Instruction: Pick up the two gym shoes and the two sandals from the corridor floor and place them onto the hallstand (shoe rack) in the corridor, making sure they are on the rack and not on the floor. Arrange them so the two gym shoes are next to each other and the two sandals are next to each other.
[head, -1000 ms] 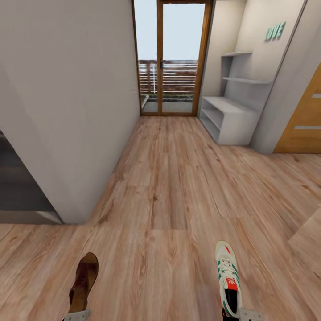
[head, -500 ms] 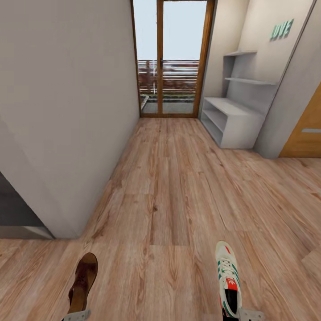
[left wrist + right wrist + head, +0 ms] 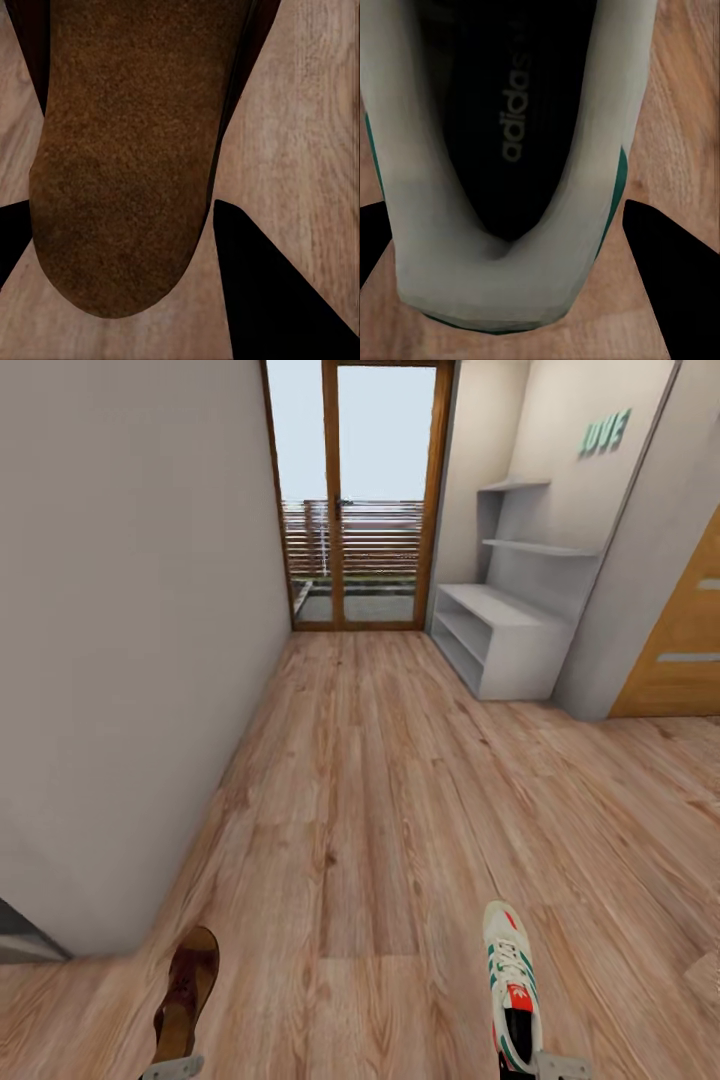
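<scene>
- Gym shoe (image 3: 511, 985): white, green side stripes, red tongue patch. Head view has it low on the right, toe pointing up the corridor, heel at the right gripper (image 3: 545, 1067).
- Right wrist view adds what the head view lacks: the gym shoe (image 3: 502, 247) from its heel end, dark insole with "adidas" print, dark fingers (image 3: 671, 270) flanking the heel on both sides. Held clamped at the heel.
- Sandal (image 3: 186, 992): brown, strappy, low on the left in the head view, toe forward, heel end at the left gripper (image 3: 172, 1068).
- Left wrist view: rounded end of the sandal (image 3: 127, 157), brown suede-like surface, between dark fingers (image 3: 270, 292); of the straps seen in the head view only the side edges are visible here. Gripped at that end.
- Corridor floor (image 3: 400, 800): wood-grain planks, seen beneath both shoes in the wrist views.
- Hallstand (image 3: 505, 640): pale grey bench with open shelf slots, stepped wall shelves above, far right, well apart from both shoes.
- Glazed door (image 3: 355, 500) at the corridor's end; green "LOVE" lettering (image 3: 604, 434) above the hallstand.
</scene>
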Controlling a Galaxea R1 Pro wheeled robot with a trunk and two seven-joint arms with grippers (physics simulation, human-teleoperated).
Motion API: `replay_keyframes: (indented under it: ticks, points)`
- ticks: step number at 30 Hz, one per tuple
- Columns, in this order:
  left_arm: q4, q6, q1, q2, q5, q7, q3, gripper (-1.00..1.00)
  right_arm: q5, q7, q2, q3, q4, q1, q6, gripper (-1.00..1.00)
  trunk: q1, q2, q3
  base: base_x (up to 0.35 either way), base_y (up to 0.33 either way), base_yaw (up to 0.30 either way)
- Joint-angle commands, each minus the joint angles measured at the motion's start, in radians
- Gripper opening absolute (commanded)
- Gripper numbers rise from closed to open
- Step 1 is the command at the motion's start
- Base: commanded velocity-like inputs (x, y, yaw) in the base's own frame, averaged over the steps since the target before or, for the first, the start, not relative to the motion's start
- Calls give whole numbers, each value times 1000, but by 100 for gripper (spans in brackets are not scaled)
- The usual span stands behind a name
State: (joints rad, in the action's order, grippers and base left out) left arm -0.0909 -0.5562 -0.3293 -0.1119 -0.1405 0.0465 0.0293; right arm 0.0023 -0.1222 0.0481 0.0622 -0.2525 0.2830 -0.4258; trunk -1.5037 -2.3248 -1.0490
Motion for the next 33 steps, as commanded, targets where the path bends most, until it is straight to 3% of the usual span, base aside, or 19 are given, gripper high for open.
replay_keyframes:
  ticks: [1, 33]
  points:
    - [0, -2, 0, 0, -2, 3, 3, -100, 0, 1, 0, 4, 1, 1, -4, -100, 0, 0, 0, 339, 0, -194]
    - [2, -2, 1, 0, -4, 3, 3, -100, 1, -1, 1, 5, 2, 1, -2, -100, 0, 0, 2, 339, 0, -11]
